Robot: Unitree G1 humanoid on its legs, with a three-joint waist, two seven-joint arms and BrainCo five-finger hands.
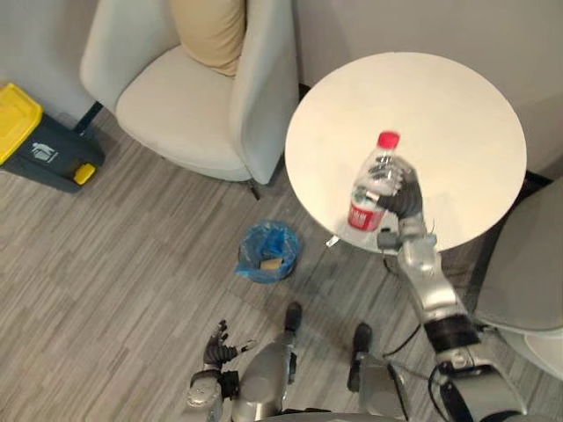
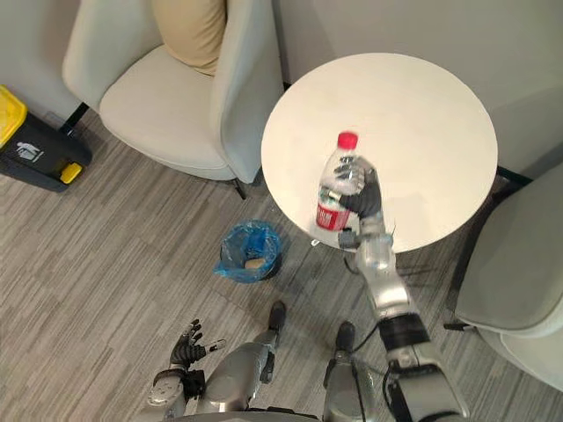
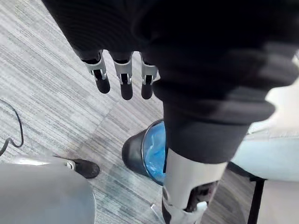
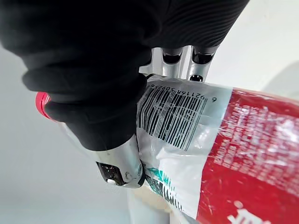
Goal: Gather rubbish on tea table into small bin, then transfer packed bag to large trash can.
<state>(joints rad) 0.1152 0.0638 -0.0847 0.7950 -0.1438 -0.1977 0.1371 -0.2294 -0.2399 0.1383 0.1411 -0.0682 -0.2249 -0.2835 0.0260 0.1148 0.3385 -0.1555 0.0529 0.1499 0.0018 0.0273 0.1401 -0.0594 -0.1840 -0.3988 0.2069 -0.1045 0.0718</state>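
Fingers (image 4: 202,59) of your right hand (image 1: 403,195) are curling round the clear plastic bottle (image 1: 374,180), and the thumb (image 4: 117,168) is pressing in from the other side across the barcode end of its red label (image 1: 363,216). You're gripping it about the middle, with the red cap (image 1: 388,139) pointing up and away from you and the bottle leaning slightly. It's sitting over the near edge of the round white tea table (image 1: 440,97), towards the left of that edge. From the head views I can't quite tell whether its base is resting on the tabletop or hanging just clear of it.

Your left hand (image 1: 220,347) is hanging low at your side over the grey plank floor (image 1: 106,290), holding nothing. Its fingers (image 3: 122,79) are lying straight and close together in a row.

You're looking down on the small bin (image 1: 246,251), which is standing on the floor just off the table's near-left edge, between the table and the pale armchair (image 1: 176,114). Its blue bag liner (image 1: 281,237) is lying open, and a tan scrap (image 1: 271,262) is showing inside. The large trash can (image 1: 44,149), dark with a yellow lid (image 1: 13,119), is standing well apart to the left of the armchair, by the wall. A tan cushion (image 1: 211,31) is leaning against the armchair's back, and a second pale chair (image 1: 528,281) is sitting by the table's right edge.
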